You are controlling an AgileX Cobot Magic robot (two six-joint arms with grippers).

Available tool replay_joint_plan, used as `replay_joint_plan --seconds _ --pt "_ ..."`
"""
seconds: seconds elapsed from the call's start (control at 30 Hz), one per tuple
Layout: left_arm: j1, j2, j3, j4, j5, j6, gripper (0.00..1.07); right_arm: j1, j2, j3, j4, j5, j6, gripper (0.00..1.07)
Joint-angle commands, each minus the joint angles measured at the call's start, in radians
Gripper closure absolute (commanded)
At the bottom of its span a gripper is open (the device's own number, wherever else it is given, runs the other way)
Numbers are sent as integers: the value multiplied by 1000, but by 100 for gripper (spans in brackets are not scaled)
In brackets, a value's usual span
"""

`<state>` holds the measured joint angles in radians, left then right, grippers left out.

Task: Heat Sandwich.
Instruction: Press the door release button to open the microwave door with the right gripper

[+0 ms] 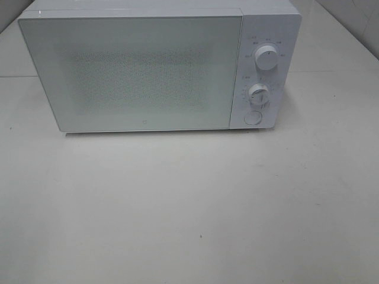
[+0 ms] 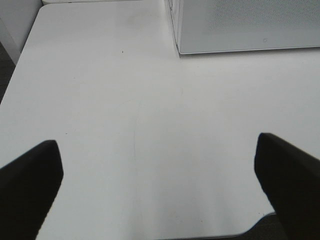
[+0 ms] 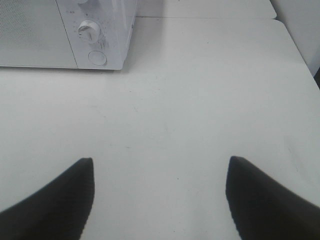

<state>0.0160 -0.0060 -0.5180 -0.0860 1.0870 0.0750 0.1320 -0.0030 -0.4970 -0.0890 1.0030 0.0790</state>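
A white microwave [image 1: 148, 68] stands at the back of the white table [image 1: 189, 207] with its door shut. Two dials [image 1: 267, 58] and a round button [image 1: 253, 117] sit on its right panel. The sandwich is out of view. My left gripper [image 2: 157, 175] hangs open over bare table in front of the microwave's left corner [image 2: 240, 30], nothing between its fingers. My right gripper [image 3: 159, 190] is open too, over bare table in front of the microwave's control panel [image 3: 92, 35]. Neither gripper shows in the exterior high view.
The table's left edge [image 2: 15, 75] and near edge show in the left wrist view. Its right edge [image 3: 300, 55] shows in the right wrist view. More white tabletop lies behind the microwave.
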Motion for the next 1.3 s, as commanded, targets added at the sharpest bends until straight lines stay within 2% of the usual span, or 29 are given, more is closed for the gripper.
replay_joint_plan --seconds 0.03,0.5,0.67,1.3 --pt "1 -14 -1 -9 -15 -3 7 -5 -29 1 -1 -6 -14 36" --pt "1 -14 -1 -9 -15 -3 7 -5 -29 -15 -1 -24 -14 36" --pt "1 -14 -1 -9 -15 -3 7 -5 0 -31 0 -115 -9 36" --pt "1 -14 -1 -9 -15 -3 7 -5 377 -29 2 -531 -9 36"
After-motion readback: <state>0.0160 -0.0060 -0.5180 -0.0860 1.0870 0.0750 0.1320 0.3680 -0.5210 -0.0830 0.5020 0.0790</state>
